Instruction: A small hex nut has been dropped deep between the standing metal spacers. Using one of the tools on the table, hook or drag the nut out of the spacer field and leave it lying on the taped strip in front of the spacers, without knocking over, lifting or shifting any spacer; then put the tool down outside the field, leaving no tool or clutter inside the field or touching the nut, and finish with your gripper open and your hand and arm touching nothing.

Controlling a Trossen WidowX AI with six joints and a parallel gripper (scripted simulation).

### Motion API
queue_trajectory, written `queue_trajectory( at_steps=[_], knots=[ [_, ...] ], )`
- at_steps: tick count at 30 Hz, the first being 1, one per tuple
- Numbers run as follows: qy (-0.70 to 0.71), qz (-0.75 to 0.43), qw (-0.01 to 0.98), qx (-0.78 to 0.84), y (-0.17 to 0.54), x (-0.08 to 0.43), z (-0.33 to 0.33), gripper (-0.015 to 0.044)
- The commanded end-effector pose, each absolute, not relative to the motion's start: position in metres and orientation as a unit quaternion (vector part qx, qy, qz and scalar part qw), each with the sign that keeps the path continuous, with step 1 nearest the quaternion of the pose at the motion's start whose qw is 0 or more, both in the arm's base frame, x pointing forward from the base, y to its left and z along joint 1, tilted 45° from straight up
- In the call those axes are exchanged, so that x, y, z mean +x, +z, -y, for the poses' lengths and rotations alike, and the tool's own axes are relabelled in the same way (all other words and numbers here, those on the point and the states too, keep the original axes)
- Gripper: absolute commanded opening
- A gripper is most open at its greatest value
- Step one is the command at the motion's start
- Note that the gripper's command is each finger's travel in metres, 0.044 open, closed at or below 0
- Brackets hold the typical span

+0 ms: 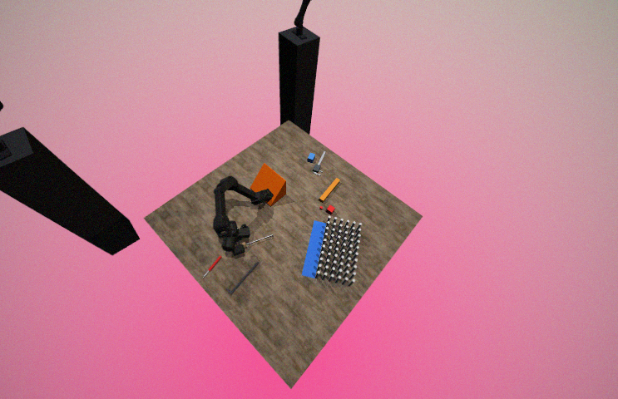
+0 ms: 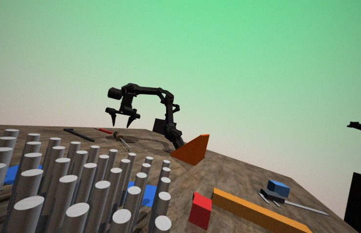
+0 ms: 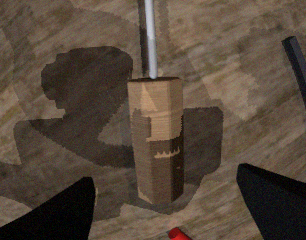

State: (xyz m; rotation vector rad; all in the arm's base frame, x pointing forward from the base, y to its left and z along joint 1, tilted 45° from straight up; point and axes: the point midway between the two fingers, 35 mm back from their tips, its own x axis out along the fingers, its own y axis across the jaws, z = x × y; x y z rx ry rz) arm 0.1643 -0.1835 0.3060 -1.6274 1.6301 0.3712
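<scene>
My gripper (image 2: 120, 126) (image 3: 168, 180) is open and empty, pointing down above a tool with a wooden handle (image 2: 118, 135) (image 3: 158, 110). The handle lies between and below the fingertips in the wrist view. The tool's thin metal shaft (image 1: 261, 238) (image 3: 150, 40) points toward the spacers. A dark bar tool (image 1: 245, 276) (image 2: 81, 135) (image 3: 298, 65) and a red-handled tool (image 1: 215, 263) (image 2: 105, 131) (image 3: 178, 233) lie nearby. The metal spacers (image 1: 360, 224) (image 2: 85, 181) stand upright behind the blue taped strip (image 1: 313, 249) (image 2: 150, 192). I cannot make out the nut.
An orange wedge (image 1: 267, 180) (image 2: 193, 151) stands beside the arm's base. A red block (image 1: 330, 209) (image 2: 201, 211), an orange bar (image 1: 328, 189) (image 2: 255, 210), a blue block (image 1: 311, 157) (image 2: 278, 188) and a dark-headed tool (image 1: 316, 168) (image 2: 271, 194) lie beyond the field's end.
</scene>
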Motion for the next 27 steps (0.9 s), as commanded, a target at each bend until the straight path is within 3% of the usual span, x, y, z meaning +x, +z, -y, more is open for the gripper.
queue_trajectory(
  at_steps=[1,27],
  knots=[
    [0.147,-0.643,0.390,-0.643,0.306,0.163,0.183,0.0280],
    [0.146,-0.645,0.393,-0.638,0.292,0.167,0.197,0.0280]
  ],
)
